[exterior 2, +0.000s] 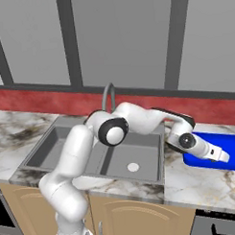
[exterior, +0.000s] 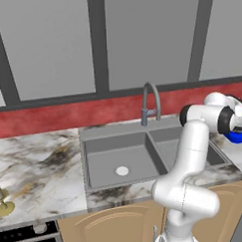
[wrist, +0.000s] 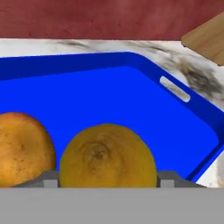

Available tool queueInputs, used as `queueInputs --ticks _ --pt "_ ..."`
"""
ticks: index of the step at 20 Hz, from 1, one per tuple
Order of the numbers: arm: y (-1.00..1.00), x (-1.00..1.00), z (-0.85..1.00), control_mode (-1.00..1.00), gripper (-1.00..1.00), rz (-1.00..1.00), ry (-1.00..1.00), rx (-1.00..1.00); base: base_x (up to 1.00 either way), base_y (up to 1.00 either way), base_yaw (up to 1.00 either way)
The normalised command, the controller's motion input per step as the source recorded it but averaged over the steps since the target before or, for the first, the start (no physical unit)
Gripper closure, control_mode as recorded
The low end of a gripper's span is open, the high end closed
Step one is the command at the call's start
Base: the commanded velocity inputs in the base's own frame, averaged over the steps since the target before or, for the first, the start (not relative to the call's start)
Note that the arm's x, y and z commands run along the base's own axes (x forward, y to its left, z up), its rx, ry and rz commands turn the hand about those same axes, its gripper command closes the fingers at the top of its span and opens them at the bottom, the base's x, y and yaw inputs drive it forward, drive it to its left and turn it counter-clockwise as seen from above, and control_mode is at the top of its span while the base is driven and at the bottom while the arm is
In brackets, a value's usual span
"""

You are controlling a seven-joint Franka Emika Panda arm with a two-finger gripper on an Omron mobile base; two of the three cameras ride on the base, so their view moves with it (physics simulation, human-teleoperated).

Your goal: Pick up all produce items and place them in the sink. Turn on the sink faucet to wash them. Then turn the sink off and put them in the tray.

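Note:
The blue tray (wrist: 131,92) lies on the marble counter right of the grey double sink (exterior: 119,153). Inside it sits the round orange fruit (wrist: 24,148) at the left. The oval yellow fruit (wrist: 107,155) is right beside it, between the fingers of my gripper (wrist: 109,178), which close against its two sides just above the tray floor. From the base, my gripper (exterior 2: 219,155) reaches over the tray (exterior 2: 231,151), and the hand (exterior: 241,121) hides much of the tray (exterior: 239,137). The gooseneck faucet (exterior: 151,99) stands behind the sink; no water shows.
A pale cup-like object on an olive dish (exterior: 2,202) stands at the counter's far left. A wooden board corner (wrist: 208,37) lies past the tray. The red backsplash (exterior: 68,115) runs behind the counter. A stove edge (exterior: 28,236) sits at lower left.

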Motion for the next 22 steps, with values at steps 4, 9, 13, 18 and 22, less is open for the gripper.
queueInputs --ticks 4,9,13,18,22 --pt "0.00 0.00 0.27 -1.00 -1.00 0.00 0.09 0.03 0.00 0.00 0.00" --pt "0.00 0.02 0.31 -1.00 -1.00 0.00 0.06 0.08 0.00 0.00 0.00" --pt "0.00 0.01 0.65 -1.00 -1.00 0.01 0.01 0.09 0.00 0.00 0.00" --pt "0.16 -0.07 1.00 -1.00 -1.00 0.00 0.03 0.08 0.00 0.00 0.00" --pt "0.27 -0.18 1.00 -1.00 -1.00 0.00 0.06 0.10 0.00 0.00 0.00"
